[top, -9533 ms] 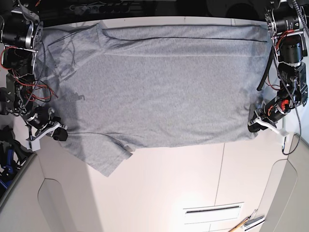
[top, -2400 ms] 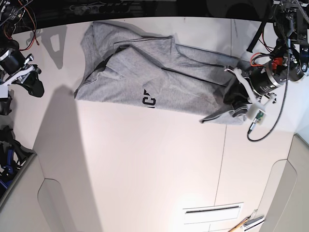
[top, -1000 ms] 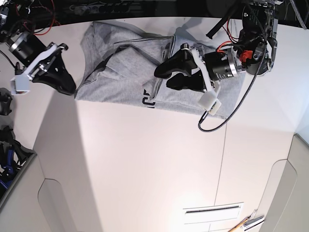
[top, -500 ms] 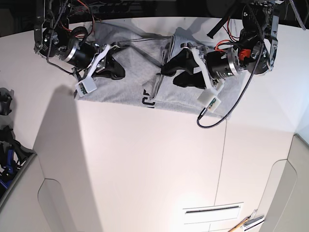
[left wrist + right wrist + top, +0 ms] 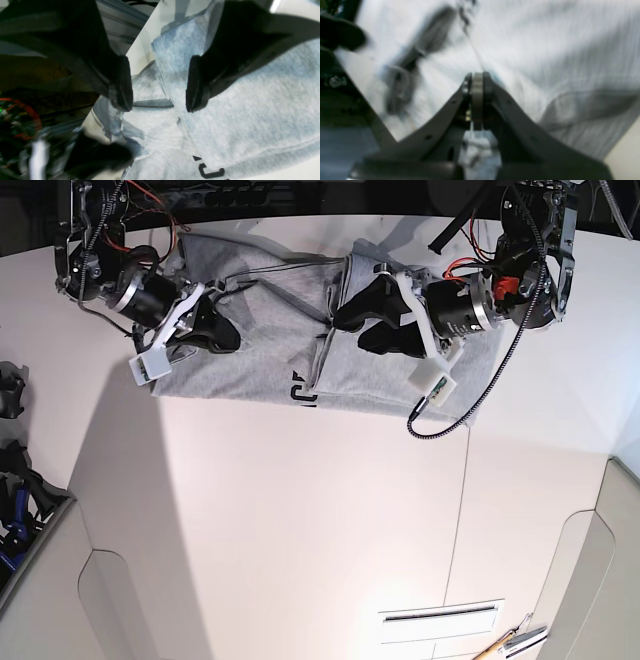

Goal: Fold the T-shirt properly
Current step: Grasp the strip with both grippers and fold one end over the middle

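My left end effector [image 5: 345, 323] hangs released over the middle of the T-shirt [image 5: 260, 330], its two dark pads [image 5: 197, 83] spread apart with a raised grey fold running up between them, not yet pinched. My right end effector [image 5: 222, 332] sits at the shirt's other end; its wrist view shows the jaws pressed together, with what looks like a sliver of fabric between them, though the blur keeps me from being sure the cloth is truly held.

The T-shirt lies bunched into a rough band along the far side of the worktop [image 5: 300, 520], partly folded over itself, with a scrap of the black lettering [image 5: 303, 391] peeking at its near edge. I judge this a mid-fold step: the garment is gathered but wrinkled and uneven, so the task is far from done. The next move seems to call for me to draw the right arm away while the left stays open in place, keeping the layers flat.

For room, the whole near part of the worktop is bare and gives plenty of space to drag or lay cloth. The far edge is close behind the shirt, with dark rig and cables just beyond, so I should work toward the open side. A small tool [image 5: 510, 642] lies well apart at the near corner
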Available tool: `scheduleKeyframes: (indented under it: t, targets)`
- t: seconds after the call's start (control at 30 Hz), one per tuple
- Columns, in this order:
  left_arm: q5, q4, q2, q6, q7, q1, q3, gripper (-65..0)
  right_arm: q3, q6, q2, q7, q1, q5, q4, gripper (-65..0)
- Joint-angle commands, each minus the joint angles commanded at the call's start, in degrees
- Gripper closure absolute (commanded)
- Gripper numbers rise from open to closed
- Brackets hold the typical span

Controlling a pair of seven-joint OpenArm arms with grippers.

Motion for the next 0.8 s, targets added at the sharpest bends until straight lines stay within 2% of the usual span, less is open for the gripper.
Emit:
scheduleKeyframes:
  t: [0.1,0.2,0.23,0.33,0.37,0.4,0.47,0.67,0.8]
  targets:
    - [-0.04,0.00,0.00,0.00,0.02,0.00,0.00,-34.3,5.66,0.00,-0.26,-2.97,0.02,2.67,4.46,0.0]
    - [-0.02,0.00,0.00,0.00,0.04,0.02,0.00,-34.3,12.96,-0.09,-0.26,-4.13,0.00,2.91,4.85,0.0]
    - [-0.02,0.00,0.00,0.00,0.02,0.00,0.00,-34.3,15.47,-0.74,-0.26,-4.94,-0.02,2.93,4.55,-0.5]
    - [-0.04,0.00,0.02,0.00,0.00,-0.02,0.00,-34.3,21.94,-1.55,-0.02,-6.84,-1.20,4.63,3.67,-29.3]
    - [-0.04,0.00,0.02,0.00,0.00,-0.02,0.00,-34.3,23.21,-1.55,0.28,-7.63,-2.01,6.38,3.26,-35.7]
    - [-0.07,0.00,0.02,0.00,-0.04,-0.02,0.00,-34.3,23.93,-1.53,0.55,-7.96,-2.89,7.30,2.69,-38.6]
    - [-0.04,0.00,0.02,0.00,-0.72,-0.04,0.00,-34.3,23.96,-1.44,1.16,-8.24,-4.46,8.66,0.15,-38.8]
    - [0.00,0.00,0.02,0.00,-1.68,-0.02,0.00,-34.3,23.45,0.83,1.14,-8.52,-4.09,14.80,-13.51,-38.7]
    - [-0.02,0.00,0.02,0.00,-1.70,-0.02,0.02,-34.3,19.50,1.09,0.85,-9.18,-4.11,15.80,-15.13,-38.7]
